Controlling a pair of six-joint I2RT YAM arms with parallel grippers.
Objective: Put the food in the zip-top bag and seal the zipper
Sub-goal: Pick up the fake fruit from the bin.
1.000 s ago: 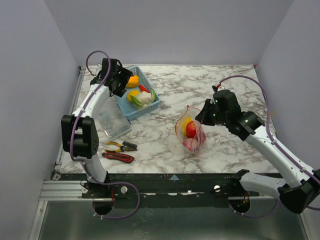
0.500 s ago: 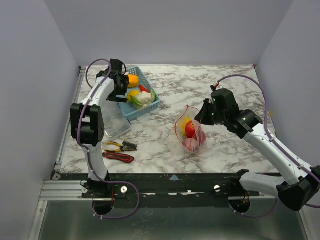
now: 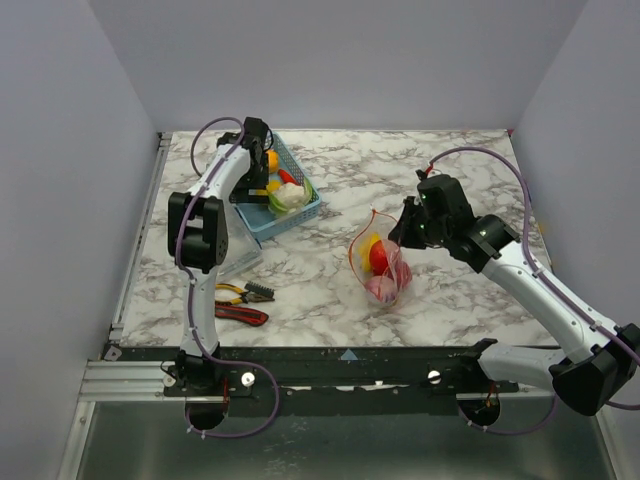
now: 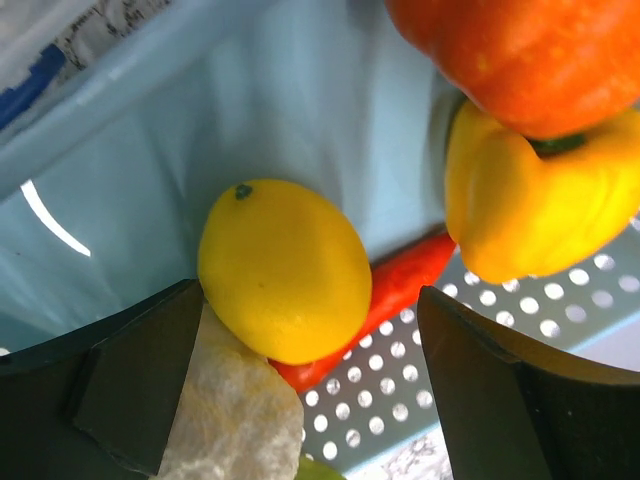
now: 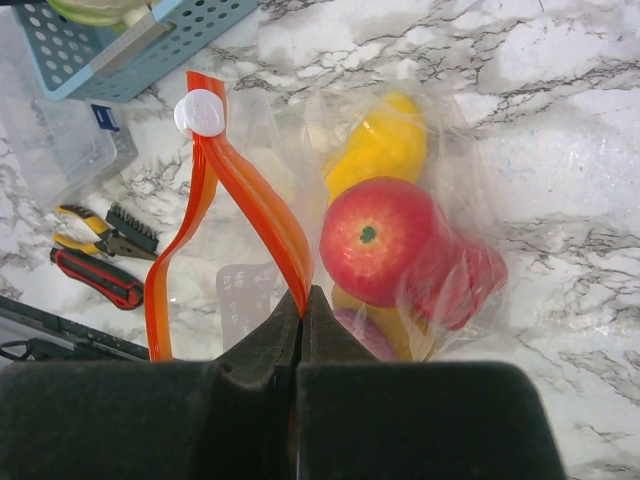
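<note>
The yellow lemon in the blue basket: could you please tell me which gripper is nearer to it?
Left. The left gripper hangs open just above the lemon inside the basket; the right gripper is far across the table, shut on the zipper of the zip-top bag.

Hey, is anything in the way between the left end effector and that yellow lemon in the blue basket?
Nothing visible does. The left end effector is open right over the lemon, which shows between its fingers in the basket, lying against a red chili and a white piece.
</note>
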